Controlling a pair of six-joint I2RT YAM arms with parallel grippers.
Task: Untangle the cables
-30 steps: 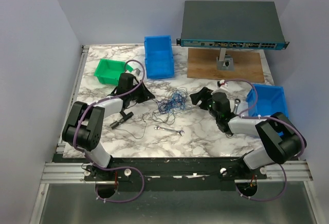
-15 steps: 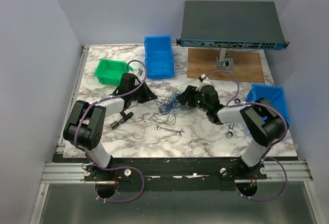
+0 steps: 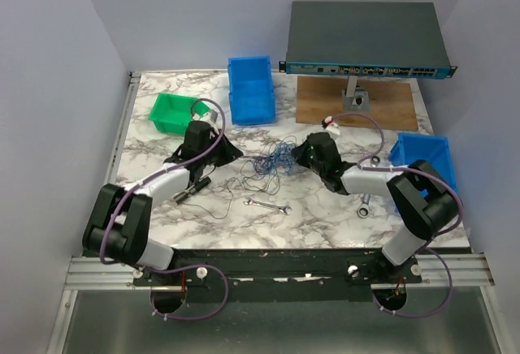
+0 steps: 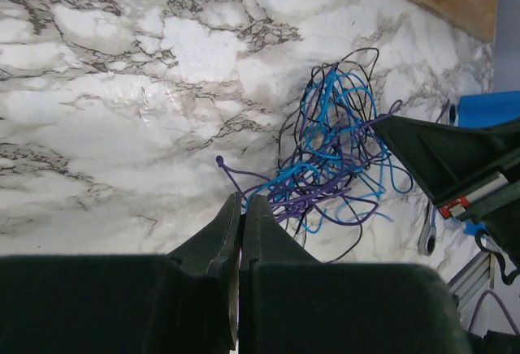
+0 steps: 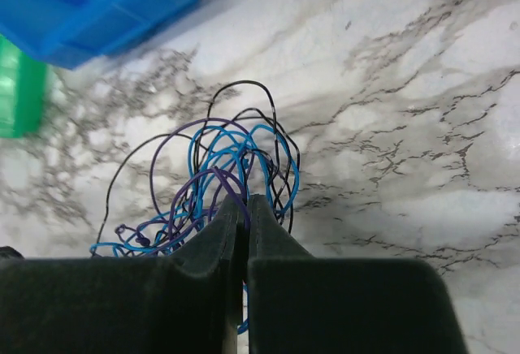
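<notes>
The cables (image 3: 272, 159) are a hand-sized tangle of thin blue, purple and black strands lying on the marble table (image 3: 325, 216) between my two arms. My left gripper (image 3: 237, 153) is at the tangle's left edge. In the left wrist view it (image 4: 241, 200) is shut, with blue and purple strands of the cables (image 4: 341, 143) running into its tips. My right gripper (image 3: 296, 157) is at the tangle's right edge. In the right wrist view it (image 5: 243, 201) is shut, and a purple loop of the cables (image 5: 227, 155) passes between its tips. The right fingers (image 4: 439, 151) also show in the left wrist view.
A silver wrench (image 3: 268, 205) lies in front of the tangle, and another wrench (image 3: 366, 205) by the right arm. A small black part (image 3: 192, 189) lies near the left arm. Blue bin (image 3: 250, 88), green bin (image 3: 172, 113), right blue bin (image 3: 429, 156), network switch (image 3: 366, 41) on a wooden board (image 3: 321, 106).
My right gripper moved left to the tangle and shut on its right side. The left arm's elbow swung down and left; its gripper stayed shut at the tangle's left edge.
</notes>
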